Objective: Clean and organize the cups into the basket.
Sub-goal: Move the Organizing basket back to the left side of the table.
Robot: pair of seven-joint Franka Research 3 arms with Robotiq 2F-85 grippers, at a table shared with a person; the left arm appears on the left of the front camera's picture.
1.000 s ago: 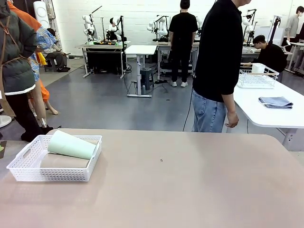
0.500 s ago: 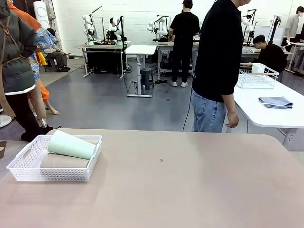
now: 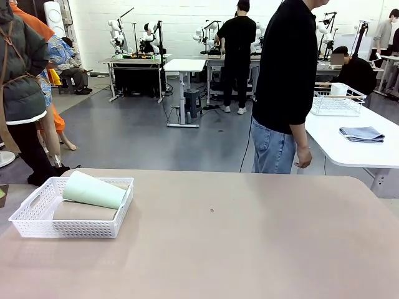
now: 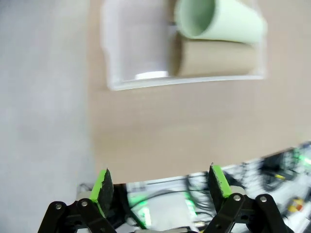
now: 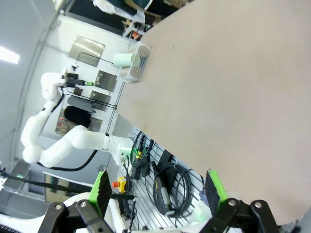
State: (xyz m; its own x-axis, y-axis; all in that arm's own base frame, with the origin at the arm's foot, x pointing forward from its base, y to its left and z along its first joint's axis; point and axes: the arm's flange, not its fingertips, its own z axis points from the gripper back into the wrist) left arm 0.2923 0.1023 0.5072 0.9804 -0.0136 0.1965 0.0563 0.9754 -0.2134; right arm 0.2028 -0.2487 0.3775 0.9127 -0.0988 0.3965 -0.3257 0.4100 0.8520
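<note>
a wide tan table [image 3: 249, 237] with a white lattice basket [image 3: 37, 223] near its left edge, seen from the robot's side. the basket holds the cups lying on their sides: a mint green cup [image 3: 93, 190] rests on top, tilted, its wide mouth toward the left, and a tan cup [image 3: 84, 212] lies under it along the near wall. a sliver of tan behind the green one may be a second tan cup; it is too hidden to tell. a person in a black top and jeans [image 3: 283, 81] stands at the far side of the table, one hand [image 3: 304, 157] hanging just above the far edge, well apart from the basket.

from above, the left gripper [image 4: 158, 183] hangs over the near table edge with its green-padded fingers spread apart and nothing between them; the basket lies beyond it. the right gripper [image 5: 158, 187] is likewise spread wide and empty, over the right part of the table, the basket far off.

handling, as a judgement: the cups look light, stiff and matte, so not very slippery, but thin-walled enough to flex or crack under a hard squeeze. being round and tapered, a cup lying down would roll. a hold across the middle of the body, or over the rim with one finger inside, seems safest. the green cup sits loosely and could slide off if nudged.
</note>
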